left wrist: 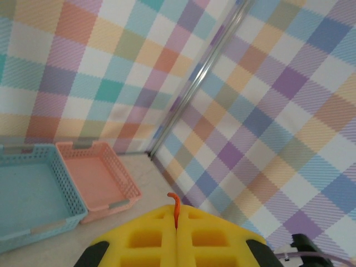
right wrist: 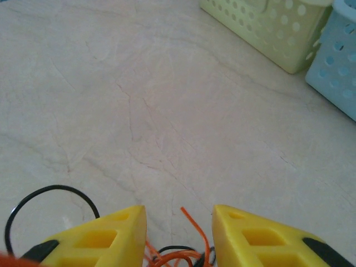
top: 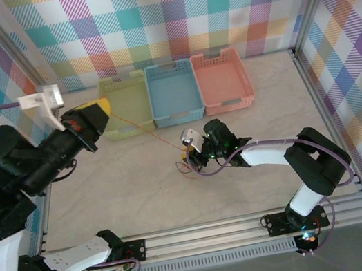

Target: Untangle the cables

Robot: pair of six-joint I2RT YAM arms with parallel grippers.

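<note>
The step in hand looks like drawing one strand out of the tangle. Your left hand (top: 96, 113) is raised well above the bench (top: 127, 187) and clamped on an orange wire (top: 145, 132). The wire's tip pokes up between the closed fingers, and it runs in a straight line down to the cables (top: 188, 166). They lie as a small knot mid-bench, in front of the baskets. Your right hand (right wrist: 178, 214) sits low over that knot with its fingers apart, orange strands between them and a black loop (right wrist: 33, 203) beside.

Next, I judge, you should pin the bundle with the right hand, so the pull frees the strand rather than dragging everything.

Checked walls (top: 214, 3) enclose the pale, marbled bench. A green basket (top: 129, 120), a blue basket (top: 174, 94) and a pink basket (top: 223, 82) stand at the back.
</note>
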